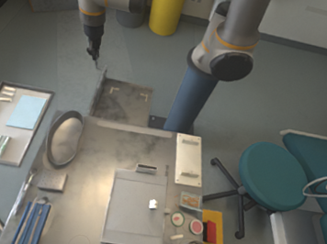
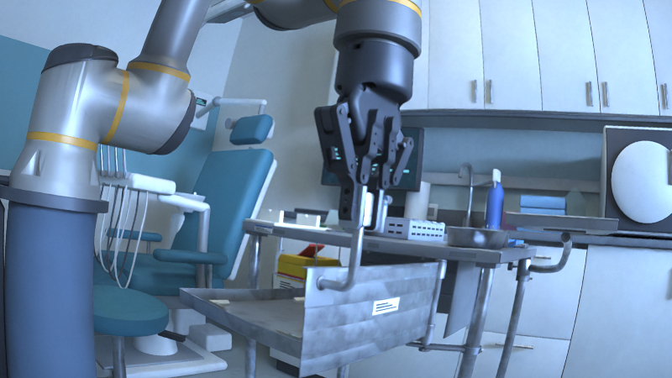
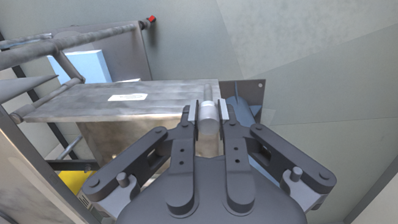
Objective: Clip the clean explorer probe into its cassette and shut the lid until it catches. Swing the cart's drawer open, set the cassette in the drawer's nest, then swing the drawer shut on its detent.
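Note:
The drawer handle (image 3: 208, 114), a grey metal bar standing up from the drawer front, is held in my closed gripper (image 3: 208, 117) (image 2: 364, 211) (image 1: 93, 55). The drawer (image 2: 300, 315) (image 1: 122, 101) is swung out from under the cart's far edge, and its tray is empty. The drawer front (image 3: 122, 99) carries a white label. The cassette (image 1: 188, 159), a long grey case with its lid down, lies on the cart top to the right of a flat grey mat (image 1: 136, 209). The probe is not visible.
A steel kidney dish (image 1: 64, 137) sits on the cart's left side. A side tray (image 1: 9, 121) with a blue sheet hangs further left. A blue stool (image 1: 273, 177) and dental chair stand on the right. My arm's blue base column (image 1: 192, 98) rises behind the cart.

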